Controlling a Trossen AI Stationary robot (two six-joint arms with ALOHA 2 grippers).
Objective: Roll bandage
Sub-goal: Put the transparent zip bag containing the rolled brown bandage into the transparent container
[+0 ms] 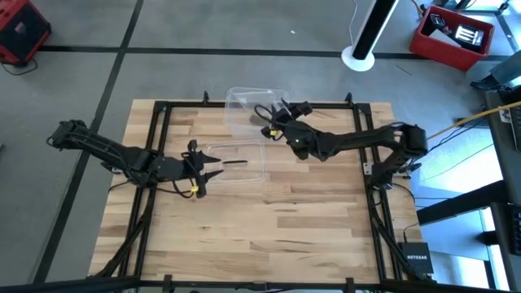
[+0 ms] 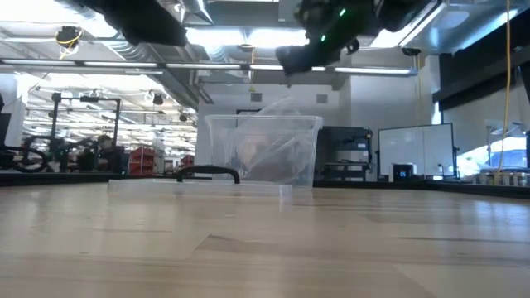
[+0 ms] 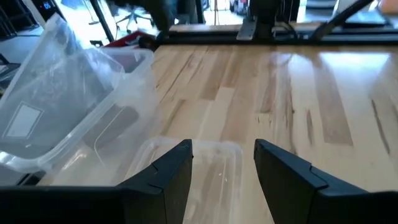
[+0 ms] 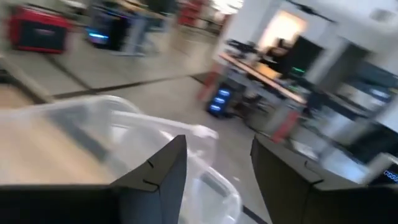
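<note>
The bandage is hidden; I see no brown strip in any view. A clear plastic box [image 1: 256, 102] stands on its base at the table's far middle, with a crinkled clear bag [image 2: 269, 145] inside it. My right gripper [image 1: 273, 124] hovers open just above the box's near right rim [image 4: 93, 118], with nothing between its fingers. The box's clear lid [image 1: 240, 161], with a dark handle [image 2: 207, 173], lies flat on the table in front of the box. My left gripper [image 3: 222, 158] stands open above the lid's left end, clear of it.
Bare wooden tabletop [image 1: 269, 228] stretches from the lid to the near edge. A black frame rail [image 1: 260, 104] runs along the far edge behind the box. Beyond the table are a red crate [image 1: 452, 37] and a white stand [image 1: 362, 41] on the floor.
</note>
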